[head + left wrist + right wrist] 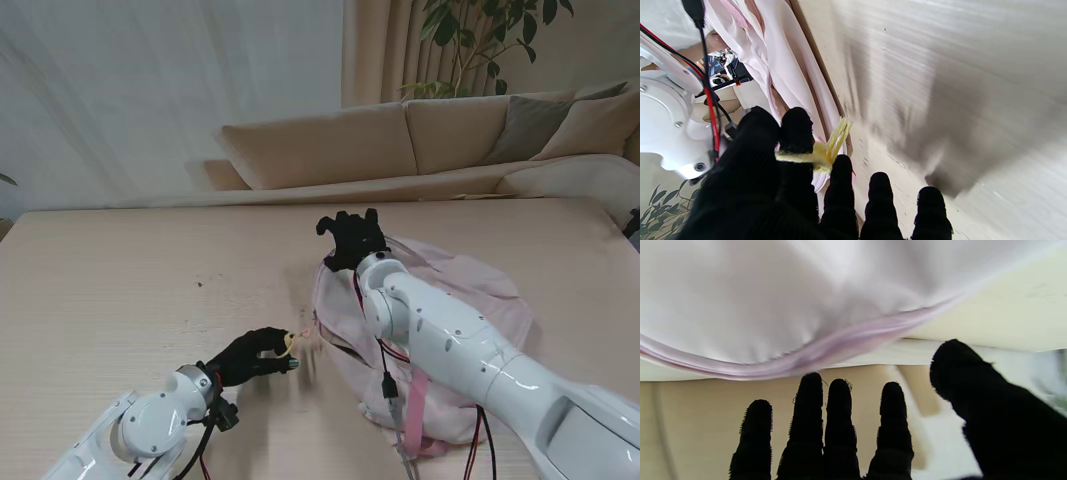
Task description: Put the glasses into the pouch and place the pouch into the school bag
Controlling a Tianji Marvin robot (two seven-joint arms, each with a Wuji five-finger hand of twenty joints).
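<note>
Fabric of the pink bag (470,300) is lying slack on the right half of the table (130,270), its strap (412,420) trailing toward me beside the right arm's cables. The right hand (352,238) is hanging over the bag's far left edge with palm down and all five fingers spread and holding nothing; in the right wrist view the fingers (811,426) are standing apart with the bag's pale cloth and mauve seam (826,350) just past their tips.

The left hand (250,355) is reaching in from the near left, just beside the bag's left edge. A small yellow tassel (290,343) is looped over its first finger, while the other fingers are staying stretched out over bare wood. In the left wrist view the tassel (826,150) is showing as a frayed yellow cord, looped over a finger (796,133) and lying against the bag's edge (790,76); whether it is tied to a zipper cannot be told.

Neither the glasses nor the pouch is visible in any view. A beige sofa (420,140) is standing behind the table.
</note>
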